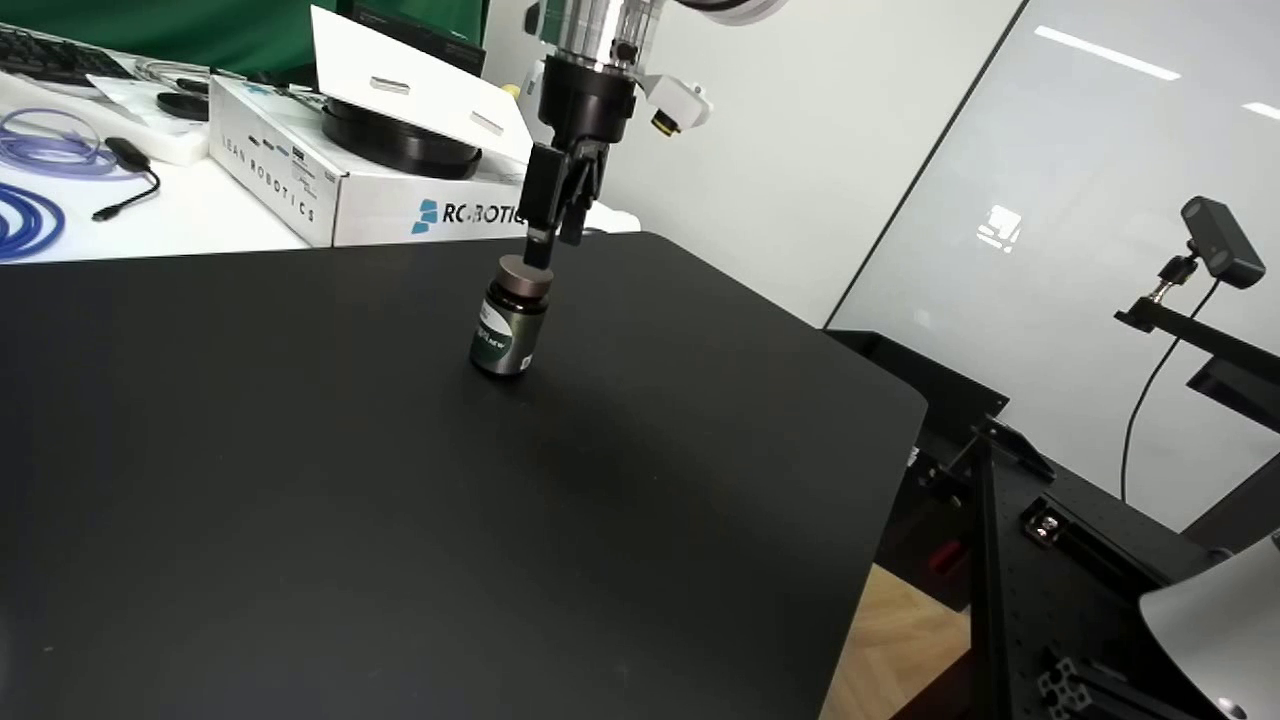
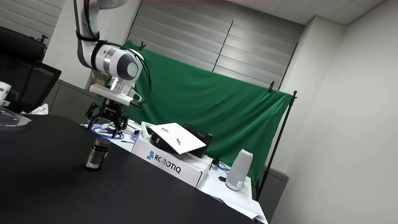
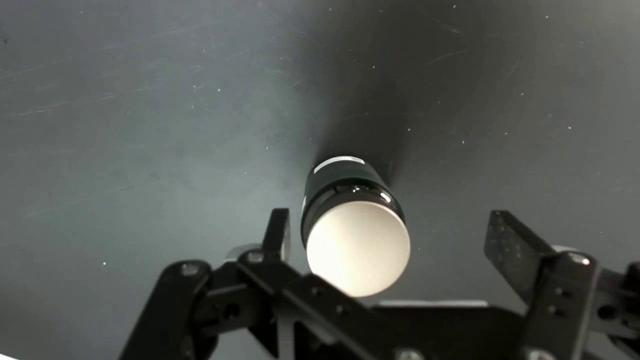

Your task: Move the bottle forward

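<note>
The bottle, a small dark one with a brown-grey cap, stands upright on the black table in both exterior views (image 1: 508,338) (image 2: 96,158). In the wrist view the bottle (image 3: 345,175) is seen from above, its cap bright and pale. My gripper is open and empty in both exterior views (image 1: 555,247) (image 2: 102,133), with its fingertips around or above cap height. In the wrist view the cap lies between the spread fingers of the gripper (image 3: 387,225), closer to the left finger, with gaps on both sides. The left finger's linkage hides a little of the cap's lower edge.
The black table (image 1: 400,520) carries the bottle. Beyond its far edge a white Robotiq box (image 1: 275,165) (image 2: 171,163) stands on a white table with a tilted white panel (image 1: 420,80) on it. Blue cables (image 1: 35,220) lie beside it. A grey-white wall stands behind.
</note>
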`<state>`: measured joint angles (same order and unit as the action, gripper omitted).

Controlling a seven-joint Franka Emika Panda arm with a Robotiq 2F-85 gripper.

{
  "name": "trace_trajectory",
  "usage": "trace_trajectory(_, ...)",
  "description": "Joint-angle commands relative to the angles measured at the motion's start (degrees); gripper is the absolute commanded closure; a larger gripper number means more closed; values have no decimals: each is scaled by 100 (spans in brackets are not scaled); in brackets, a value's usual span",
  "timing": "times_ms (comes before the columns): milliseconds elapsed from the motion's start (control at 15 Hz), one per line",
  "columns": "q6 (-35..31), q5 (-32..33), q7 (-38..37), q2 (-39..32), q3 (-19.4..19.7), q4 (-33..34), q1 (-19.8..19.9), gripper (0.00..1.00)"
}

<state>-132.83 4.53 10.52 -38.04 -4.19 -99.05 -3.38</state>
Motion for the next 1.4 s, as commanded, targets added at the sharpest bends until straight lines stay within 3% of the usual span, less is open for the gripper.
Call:
trace_trajectory(0,13,92,-29,-177,48,238,-35,0)
trace_trajectory(867,-913,66,211,-514,9,221,40,0)
trace_trajectory(933,-810,24,197,-539,-7,253,56,25)
trace_trajectory(1000,-748,-4,159,-551,-4,267,57,26)
trace_trajectory(1333,-558,-19,46,-520,40,277,50,61)
